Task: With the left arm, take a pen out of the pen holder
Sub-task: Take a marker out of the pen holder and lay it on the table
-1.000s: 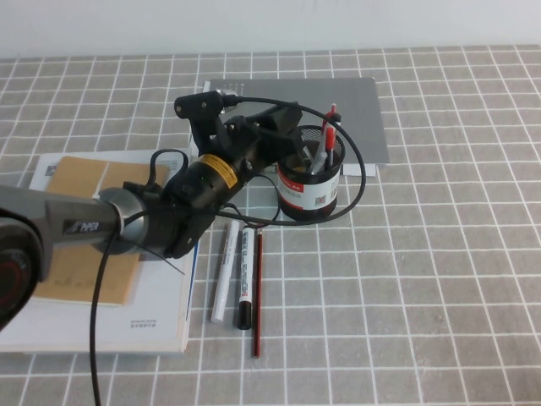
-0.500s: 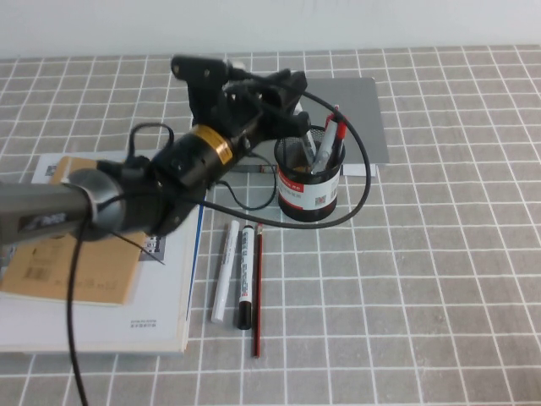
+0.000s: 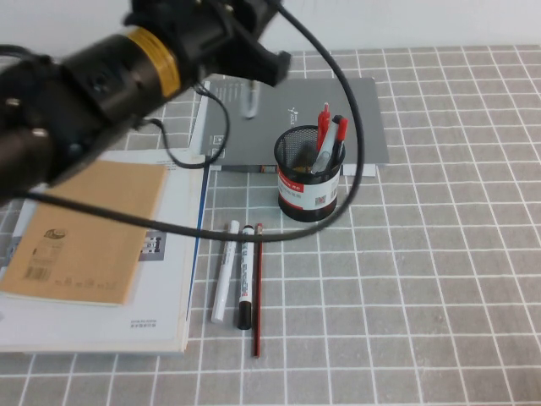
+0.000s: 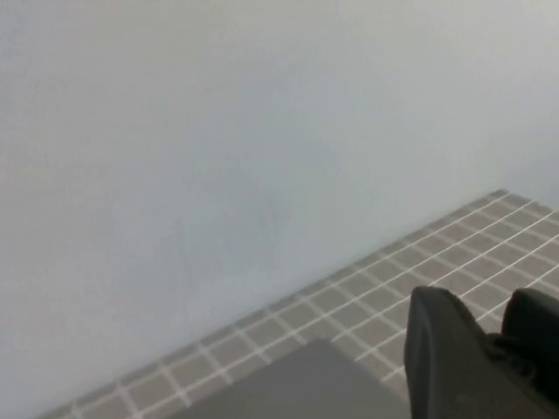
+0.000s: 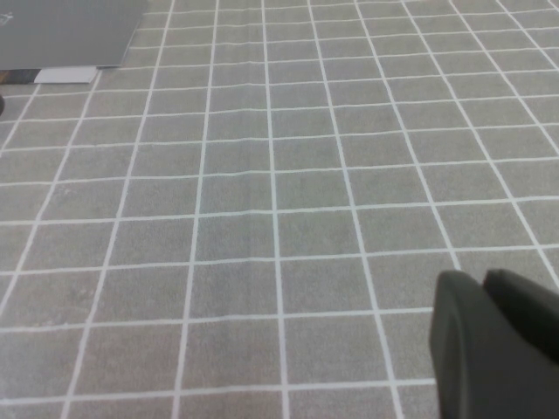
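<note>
The black mesh pen holder (image 3: 308, 183) stands on the tiled table in front of a grey book, with two red-capped pens (image 3: 324, 127) and a grey one inside. My left gripper (image 3: 254, 78) is raised well above the table, to the left of and behind the holder. It is shut on a pale pen (image 3: 249, 101) that hangs below its fingers over the grey book. In the left wrist view the left gripper (image 4: 498, 330) shows two dark fingers close together, facing the wall. My right gripper (image 5: 489, 288) hovers low over bare tiles, fingers (image 5: 463, 340) pressed together.
A white marker, a black-capped marker and a thin red pencil (image 3: 257, 288) lie in front of the holder. The grey book (image 3: 355, 110) lies behind it. A white book with a brown notebook (image 3: 93, 228) lies at the left. The arm's black cable (image 3: 355, 182) loops around the holder.
My left arm has lifted up and away from the pen holder, toward the back left, carrying the pale pen out. The holder stays in place.
</note>
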Available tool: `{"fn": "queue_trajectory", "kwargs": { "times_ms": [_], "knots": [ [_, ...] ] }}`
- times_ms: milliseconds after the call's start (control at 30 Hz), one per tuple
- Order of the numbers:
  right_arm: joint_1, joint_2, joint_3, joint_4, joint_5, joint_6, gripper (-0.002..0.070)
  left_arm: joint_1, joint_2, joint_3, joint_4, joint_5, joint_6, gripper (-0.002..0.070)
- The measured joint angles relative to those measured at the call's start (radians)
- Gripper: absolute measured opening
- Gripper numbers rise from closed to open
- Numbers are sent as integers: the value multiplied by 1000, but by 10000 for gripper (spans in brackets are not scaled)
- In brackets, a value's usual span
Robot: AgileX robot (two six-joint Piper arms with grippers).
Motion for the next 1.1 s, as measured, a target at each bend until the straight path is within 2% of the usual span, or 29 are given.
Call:
{"fn": "queue_trajectory", "kwargs": {
  "times_ms": [100, 233, 333, 467, 600, 767, 900, 1100],
  "knots": [
    [0, 0, 0, 0, 0, 0, -13, -25, -67, 0, -67, 216, 8, 101],
    [0, 0, 0, 0, 0, 0, -13, -38, -121, 0, -305, 502, 166, 101],
    [0, 0, 0, 0, 0, 0, -13, -25, -124, 0, -586, 708, 383, 101],
    [0, 0, 0, 0, 0, 0, -13, 41, -87, 0, -957, 924, 697, 101],
    [0, 0, 0, 0, 0, 0, -13, 114, -19, 0, -1188, 1024, 873, 101],
    [0, 0, 0, 0, 0, 0, -13, 180, 100, 0, -1382, 1060, 1001, 101],
    [0, 0, 0, 0, 0, 0, -13, 200, 209, 0, -1472, 1018, 1032, 101],
    [0, 0, 0, 0, 0, 0, -13, 202, 289, 0, -1514, 922, 1052, 101]
  ]
}}
